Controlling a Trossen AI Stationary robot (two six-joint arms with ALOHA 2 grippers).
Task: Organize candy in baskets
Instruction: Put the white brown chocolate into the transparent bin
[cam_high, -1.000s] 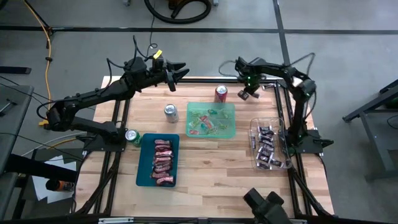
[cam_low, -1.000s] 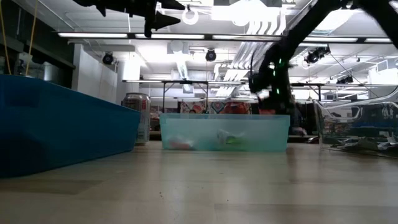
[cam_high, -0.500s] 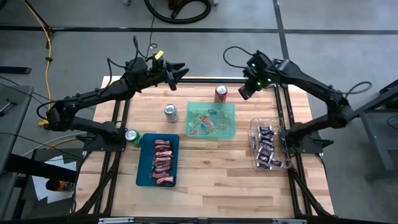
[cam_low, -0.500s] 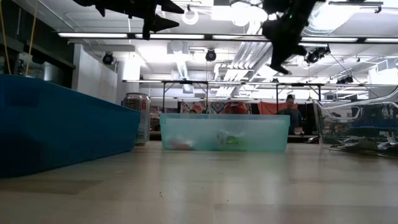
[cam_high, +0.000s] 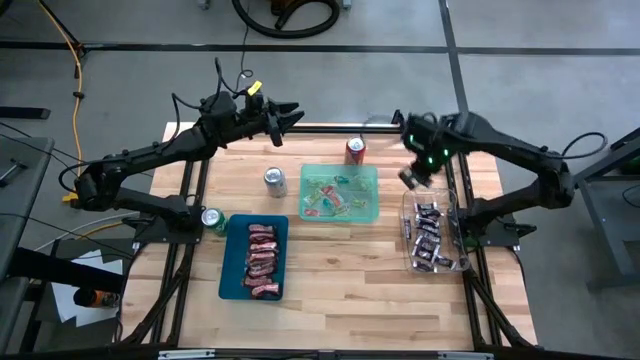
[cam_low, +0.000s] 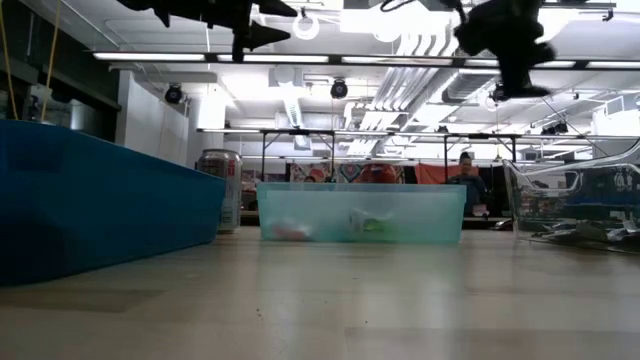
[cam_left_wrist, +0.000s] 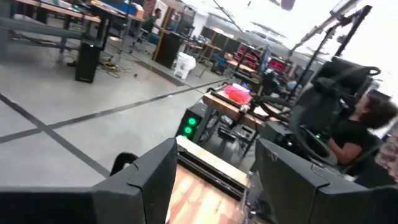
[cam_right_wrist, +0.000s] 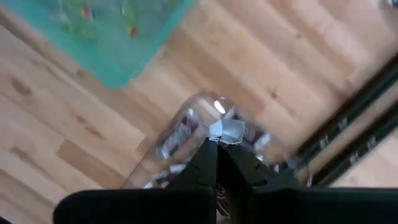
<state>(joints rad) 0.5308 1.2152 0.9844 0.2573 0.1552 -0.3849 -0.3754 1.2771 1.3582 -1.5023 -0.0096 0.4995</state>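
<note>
Only wrist-visible: candy (cam_right_wrist: 227, 130) in right tool (cam_right_wrist: 216, 144)

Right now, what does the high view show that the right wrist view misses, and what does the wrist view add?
Only the high view shows the dark teal basket of red candies, three soda cans, and the left gripper raised at the table's far edge, fingers open.

Only the right wrist view shows the right gripper with its fingers shut on a silver-wrapped candy.

Both show the light green basket and the clear basket, with the right gripper above the clear one's far end.
</note>
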